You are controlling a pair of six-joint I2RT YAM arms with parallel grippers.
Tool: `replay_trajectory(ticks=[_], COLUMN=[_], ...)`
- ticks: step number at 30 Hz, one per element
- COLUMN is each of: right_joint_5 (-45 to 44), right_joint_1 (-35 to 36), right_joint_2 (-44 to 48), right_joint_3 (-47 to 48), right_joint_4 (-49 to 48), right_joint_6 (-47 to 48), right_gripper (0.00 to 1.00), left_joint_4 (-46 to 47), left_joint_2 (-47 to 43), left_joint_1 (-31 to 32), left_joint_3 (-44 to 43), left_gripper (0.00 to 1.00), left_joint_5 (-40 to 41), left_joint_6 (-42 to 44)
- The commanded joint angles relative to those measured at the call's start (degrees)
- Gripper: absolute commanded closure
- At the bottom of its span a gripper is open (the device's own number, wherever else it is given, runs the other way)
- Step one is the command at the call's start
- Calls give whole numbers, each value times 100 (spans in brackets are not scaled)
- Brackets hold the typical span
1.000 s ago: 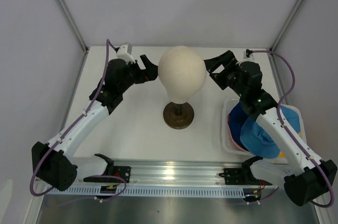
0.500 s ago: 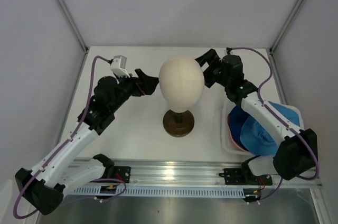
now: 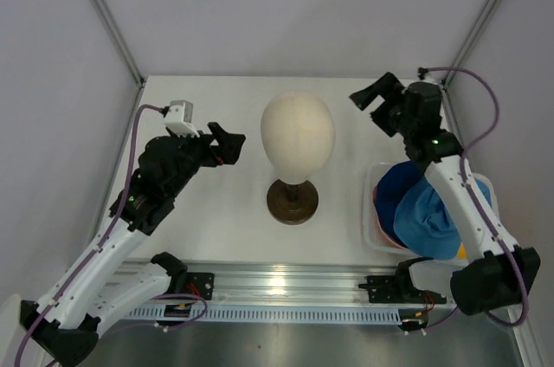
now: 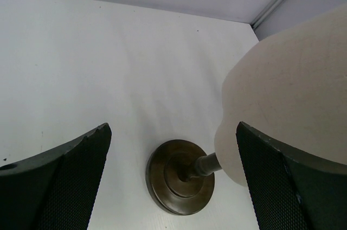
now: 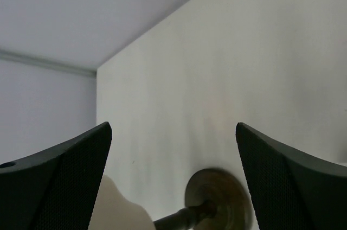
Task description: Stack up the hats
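None of the hats (image 3: pixel 428 215) seem stacked yet; they lie heaped in the basket (image 3: pixel 368 201), head (image 3: pixel 298 135) bare. Left gripper (image 3: pixel 229 146) and right gripper (image 3: pixel 373 106) hover empty, jaws spread.

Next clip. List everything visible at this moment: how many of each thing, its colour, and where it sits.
mannequin head: one, cream, on a thin post at the table's middle, nothing on it
base: one, dark brown, round, under the head
basket: one, white, right side of the table, holding the hats
dark blue hat: one, in the basket, far-left part
light blue hat: one, in the basket, lying over the others
pink hat: one, only an edge shows by the basket's left wall
yellow hat: one, only a sliver shows at the near edge
table: one, white
left gripper: open, empty, left of the head
right gripper: open, empty, right of the head
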State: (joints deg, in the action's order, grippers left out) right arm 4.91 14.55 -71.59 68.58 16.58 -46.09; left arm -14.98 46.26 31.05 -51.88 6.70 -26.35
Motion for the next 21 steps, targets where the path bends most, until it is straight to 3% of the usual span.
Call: replay_trajectory(ticks=[1,5,6,11,16,21], right_joint_5=[-560,-1646,-1886,-3494,-3402,-2890], right_joint_1=[-818,-1182,-1182,-1182,-1182,-1182], right_joint_2=[908,1805,2024,2141,2386,2194], right_joint_3=[376,559,856,1974,1197,377], right_joint_4=[1118,2163,2792,5027,5716,5488], right_joint_6=[968,1705,1873,2148,1796,1796], right_gripper=[1,1,1,0,1,13], left_joint_4=[-233,-365,-391,-602,-699,-778], left_joint_2=[-363,-696,-732,-776,-847,-1162], left_joint_1=[42,42,42,42,42,42], left_joint_3=[-95,195,283,301,327,433], left_gripper=[1,1,1,1,1,1], left_joint_5=[367,262,244,165,-63,-186], left_joint_6=[201,34,7,-142,-230,-257])
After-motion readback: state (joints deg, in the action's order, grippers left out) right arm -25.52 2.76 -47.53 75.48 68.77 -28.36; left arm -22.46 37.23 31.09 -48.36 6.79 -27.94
